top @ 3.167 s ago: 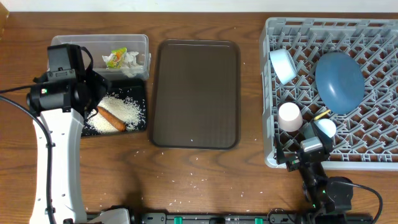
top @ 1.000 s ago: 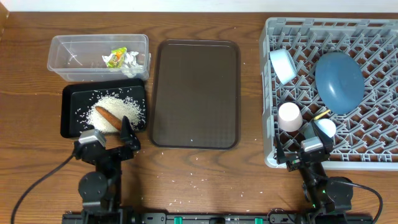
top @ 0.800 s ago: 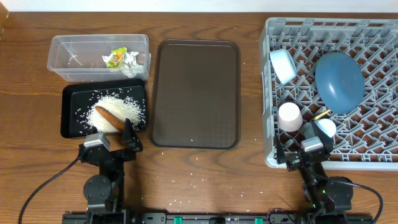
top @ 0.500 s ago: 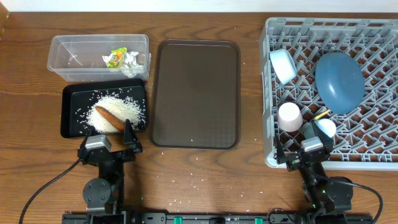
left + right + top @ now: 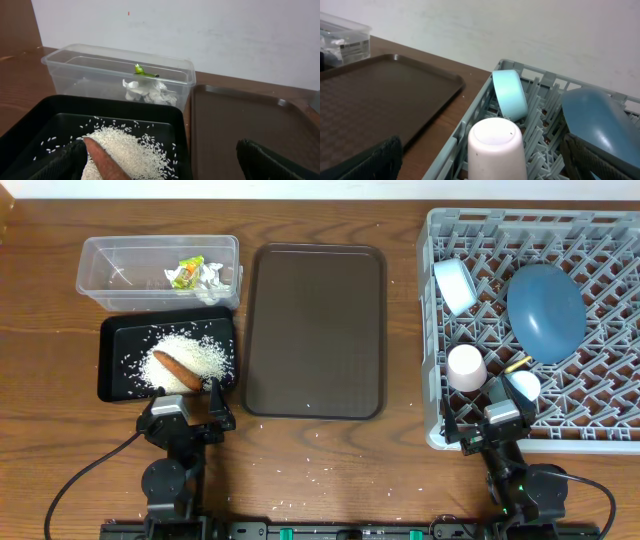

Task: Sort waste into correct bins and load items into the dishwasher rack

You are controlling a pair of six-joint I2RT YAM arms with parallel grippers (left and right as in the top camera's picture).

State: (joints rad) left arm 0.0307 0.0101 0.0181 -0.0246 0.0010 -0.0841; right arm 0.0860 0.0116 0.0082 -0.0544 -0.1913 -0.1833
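Note:
The clear tub point(image 5: 160, 270) holds the white tissue point(image 5: 210, 275) and the yellow-green wrapper point(image 5: 186, 272). In the black tray point(image 5: 110, 350) lie rice point(image 5: 195, 355) and the sausage point(image 5: 175, 370). My left gripper point(image 5: 185, 408) stands open at that tray's near edge, empty, with the sausage point(image 5: 102, 162) just ahead. The grey rack point(image 5: 610, 240) carries the dark-blue plate point(image 5: 545, 310), light-blue cup point(image 5: 455, 285), pinkish-white cup point(image 5: 466, 367), white bowl point(image 5: 522, 387) and spoon point(image 5: 517, 364). My right gripper point(image 5: 490, 425) is open by the rack's near-left corner, facing the upturned pinkish-white cup point(image 5: 495, 145).
A large dark brown serving tray point(image 5: 315, 330) lies between the bins and the rack. Loose rice grains point(image 5: 320, 472) are scattered on the wooden table in front of it. A white wall backs the table in both wrist views.
The left arm has pulled back from over the black tray to that tray's near edge, then drifted slightly right. The right arm has not moved.

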